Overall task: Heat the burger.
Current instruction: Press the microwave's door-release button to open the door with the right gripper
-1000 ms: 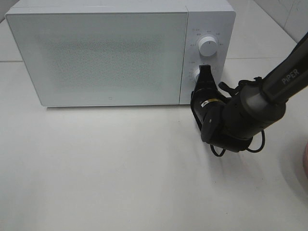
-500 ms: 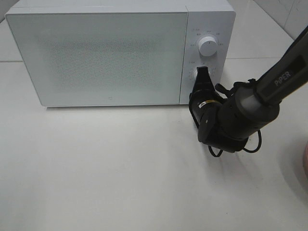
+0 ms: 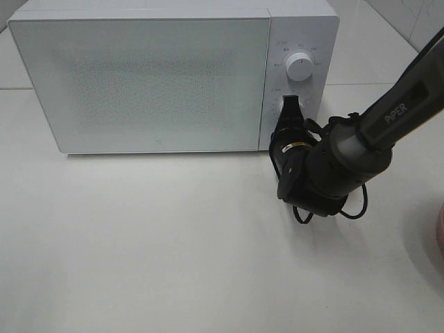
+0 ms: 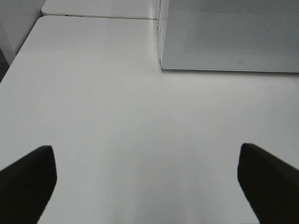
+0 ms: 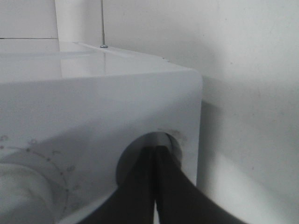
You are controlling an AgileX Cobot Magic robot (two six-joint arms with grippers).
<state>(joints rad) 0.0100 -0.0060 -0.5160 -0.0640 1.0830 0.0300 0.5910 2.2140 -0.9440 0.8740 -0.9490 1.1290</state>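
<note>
The burger is out of view in every frame. The white microwave [image 3: 146, 76] stands at the back of the table with its door closed. My right gripper [image 3: 289, 104] is shut, and its joined black fingertips [image 5: 154, 151] rest against the lower round control on the microwave's panel, hiding most of it. The upper white knob [image 3: 299, 65] sits just above, untouched. My left gripper [image 4: 149, 186] is open, with its two dark fingers [image 4: 28, 182] wide apart over bare white table. Nothing is between them, and the microwave's lower corner [image 4: 224, 42] lies ahead of it.
A sliver of a pink plate [image 3: 440, 236] shows at the right edge of the table. The right arm [image 3: 388, 125] stretches in from the right, with a loose black cable [image 3: 347, 211] under its wrist. The white tabletop [image 3: 139, 243] spreads out in front of the microwave.
The right wrist has swung a little to the left and closer to the microwave's front, while its shut fingertips stayed at the lower control. The left gripper's earlier state is not shown.
</note>
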